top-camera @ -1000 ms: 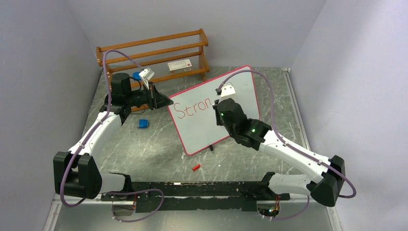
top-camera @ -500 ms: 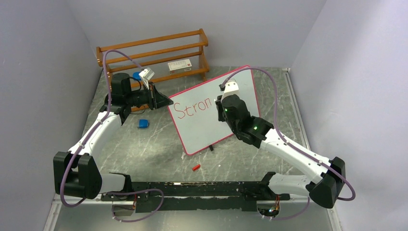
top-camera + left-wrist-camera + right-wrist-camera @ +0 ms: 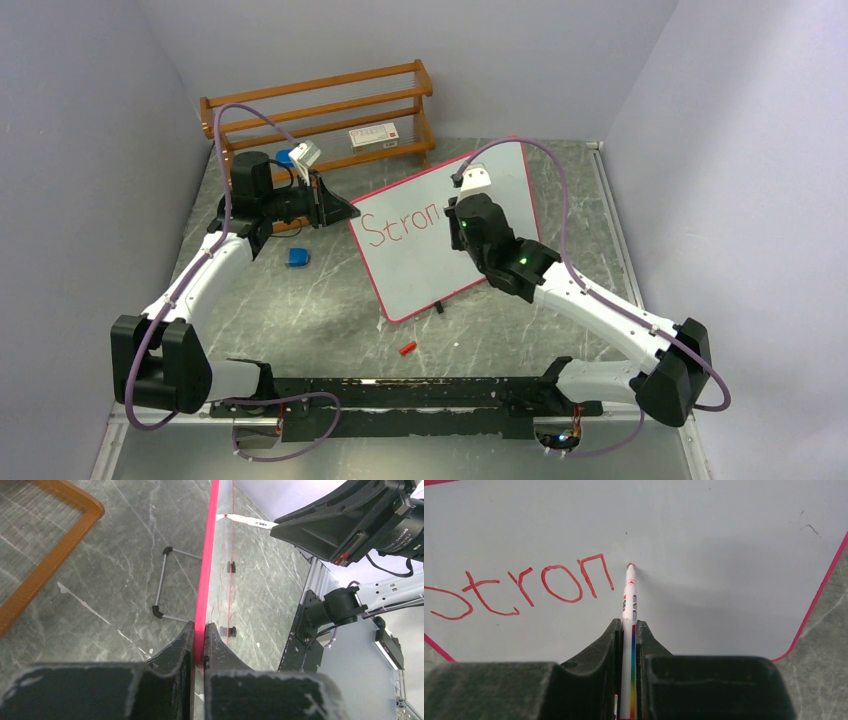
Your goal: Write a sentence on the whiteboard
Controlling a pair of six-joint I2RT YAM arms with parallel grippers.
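Observation:
The whiteboard, white with a pink-red rim, stands tilted on the table. Red lettering on it reads "Stron", also seen as lettering from above. My left gripper is shut on the board's pink left edge, seen edge-on. My right gripper is shut on a white marker with a rainbow stripe. The marker's red tip touches the board just right of the "n". From above, my right gripper hangs over the board's middle.
A wooden rack stands at the back with a small box on it. A blue object lies left of the board. A red cap lies on the table in front. The board's wire stand shows behind it.
The right arm has shifted slightly up the board, with the marker tip past the "n". The left arm holds still and the lettering reads the same.

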